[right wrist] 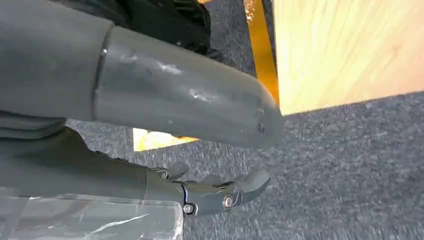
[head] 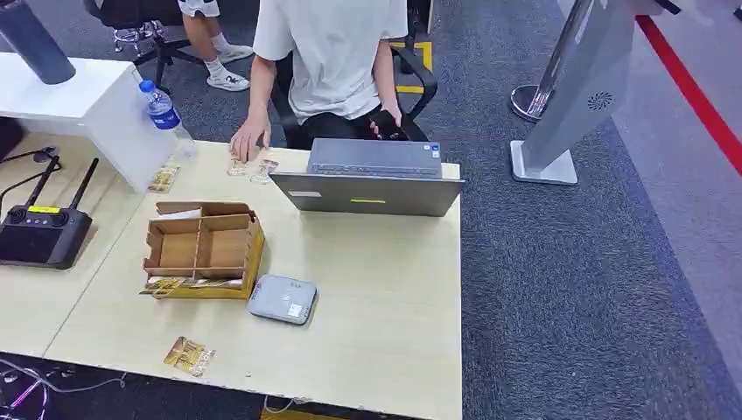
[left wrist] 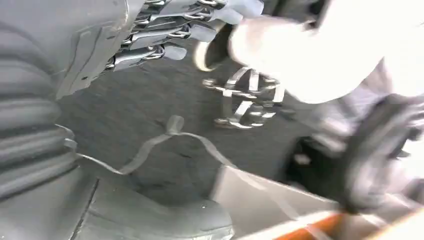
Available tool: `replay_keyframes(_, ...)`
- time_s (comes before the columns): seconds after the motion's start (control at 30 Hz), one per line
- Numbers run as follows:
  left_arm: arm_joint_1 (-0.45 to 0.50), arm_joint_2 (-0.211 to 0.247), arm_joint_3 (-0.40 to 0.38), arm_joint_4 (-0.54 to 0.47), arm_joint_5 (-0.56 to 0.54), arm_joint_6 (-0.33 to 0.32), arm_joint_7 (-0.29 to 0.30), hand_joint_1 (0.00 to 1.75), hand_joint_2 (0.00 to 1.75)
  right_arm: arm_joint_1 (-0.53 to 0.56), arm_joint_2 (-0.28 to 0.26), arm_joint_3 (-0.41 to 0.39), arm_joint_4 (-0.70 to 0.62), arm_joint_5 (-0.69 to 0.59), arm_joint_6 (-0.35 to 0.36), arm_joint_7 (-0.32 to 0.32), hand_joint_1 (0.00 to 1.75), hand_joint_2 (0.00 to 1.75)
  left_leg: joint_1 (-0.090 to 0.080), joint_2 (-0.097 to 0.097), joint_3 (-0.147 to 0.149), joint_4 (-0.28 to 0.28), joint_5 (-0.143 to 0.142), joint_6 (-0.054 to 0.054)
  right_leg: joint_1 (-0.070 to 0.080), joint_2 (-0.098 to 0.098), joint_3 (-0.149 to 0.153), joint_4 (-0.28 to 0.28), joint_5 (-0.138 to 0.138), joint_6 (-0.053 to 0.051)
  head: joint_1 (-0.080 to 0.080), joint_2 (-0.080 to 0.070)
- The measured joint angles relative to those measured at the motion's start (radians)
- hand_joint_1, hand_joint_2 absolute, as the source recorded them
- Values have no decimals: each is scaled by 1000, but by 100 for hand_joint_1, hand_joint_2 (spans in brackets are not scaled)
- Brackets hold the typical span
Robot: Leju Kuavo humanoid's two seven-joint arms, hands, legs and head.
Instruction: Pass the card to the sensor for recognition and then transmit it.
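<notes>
card packet (head: 188,355) at near left table edge (head: 385,350): judged light, slippery, flexible; grip by edges; left hand (left wrist: 170,30) and right hand (right wrist: 215,192) fingers loosely apart, empty.

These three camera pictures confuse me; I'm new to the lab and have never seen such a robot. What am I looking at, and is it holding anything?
They come from a humanoid robot with two arms. The head view looks down from its body onto a wooden table. On it lie a compartmented cardboard box, a small grey sensor device, a laptop, a water bottle and a few gold-coloured packets. A person in a white shirt sits behind the table. The other two pictures come from cameras at the wrists and are turned oddly. One shows the left hand over dark floor, blurred. The other shows the right hand beside the table's edge above carpet. Both hands appear to hold nothing, their fingers loosely apart.
</notes>
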Motion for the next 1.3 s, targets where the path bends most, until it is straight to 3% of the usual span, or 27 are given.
replay_keyframes(0.07,3,6,-23,-50,40,-11,-5,0,175,0,0,-13,0,11,2,2,0,0,0,-1,0,0,0,0,0,-1,0,0,0,0,0,0)
replay_keyframes(0.27,-2,48,-67,-153,115,-134,-24,0,175,1,0,-33,2,17,6,4,0,0,0,0,0,0,2,-2,0,0,0,0,2,-2,1,0)
replay_keyframes(0.4,-17,84,-98,-245,82,-211,-14,0,175,2,0,-43,3,31,7,1,0,0,1,-1,0,0,3,-3,1,0,-1,0,2,-3,2,0)
replay_keyframes(0.63,-174,103,-111,-532,-416,-290,-18,0,175,3,2,-59,3,111,18,1,0,0,1,-2,-3,0,8,-5,1,-2,-6,0,7,-4,1,0)
replay_keyframes(0.67,-216,70,-120,-623,-520,-283,15,0,175,0,5,-59,3,126,15,8,0,0,1,-3,-5,1,10,-4,2,-2,-8,0,9,-4,-1,0)
replay_keyframes(0.7,-246,-1,-144,-754,-639,-259,73,0,175,-5,6,-59,4,141,8,18,0,0,3,-4,-7,2,12,-4,1,-3,-9,0,11,-4,-1,0)
replay_keyframes(0.73,-263,-39,-188,-900,-721,-246,113,0,175,-14,7,-59,4,149,5,23,0,0,3,-5,-9,2,13,-2,0,-2,-10,0,12,-3,5,0)
replay_keyframes(0.8,-288,-112,-276,-1081,-909,-195,233,0,175,-31,15,-59,6,166,3,32,0,0,3,4,-12,5,14,-3,1,6,-17,-1,17,-2,2,0)
replay_keyframes(0.83,-295,-144,-342,-1181,-1028,-132,267,0,175,-38,18,-59,7,174,5,38,0,0,4,8,-18,8,14,-3,4,9,-20,-1,20,-2,1,0)
replay_keyframes(0.87,-277,-161,-439,-1252,-1193,-36,264,0,175,-41,23,-59,7,183,8,40,0,0,5,10,-20,8,14,-3,5,12,-22,-1,22,-2,7,0)
replay_keyframes(0.93,-216,-175,-700,-1299,-1588,168,257,0,175,-38,31,-59,8,200,11,44,0,0,3,8,-19,7,16,-1,0,10,-22,0,22,-1,4,0)
replay_keyframes(0.97,-211,-175,-786,-1309,-1762,219,299,0,175,-36,35,-59,9,208,12,48,0,0,3,4,-20,8,18,1,1,5,-25,0,22,-1,-2,0)
replay_keyframes(1.0,-224,-169,-888,-1310,-1963,209,384,0,175,-41,35,-59,10,221,13,53,0,0,4,1,-25,9,20,0,3,2,-26,0,23,-1,0,0)
replay_keyframes(1.03,-258,-136,-1001,-1304,-2089,121,531,0,175,-53,39,-57,12,234,18,65,0,0,8,0,-34,11,22,-2,8,1,-30,-1,27,-1,5,0)
replay_keyframes(1.07,-317,-97,-1121,-1290,-2111,-4,667,0,175,-65,42,-55,13,245,20,74,0,0,10,-1,-41,13,25,-5,9,-1,-36,-1,32,-4,7,0)
replay_keyframes(1.1,-383,-57,-1224,-1254,-2108,-116,762,0,175,-74,45,-53,14,255,22,84,0,0,9,-2,-47,13,29,-4,9,-1,-41,-1,35,-3,8,0)
replay_keyframes(1.13,-428,-36,-1300,-1214,-2107,-176,807,0,175,-80,48,-51,14,264,24,91,0,0,8,-2,-48,11,31,-5,7,-2,-42,0,37,-2,7,0)
replay_keyframes(1.17,-448,-9,-1356,-1180,-2106,-188,813,0,175,-83,53,-48,14,272,23,95,0,0,8,-1,-46,10,32,-5,6,-1,-42,0,38,-3,6,0)
replay_keyframes(1.3,-491,34,-1457,-1078,-2105,-182,824,0,175,-87,68,-34,16,292,19,110,0,0,7,8,-46,10,34,-6,7,9,-45,1,41,-5,6,0)
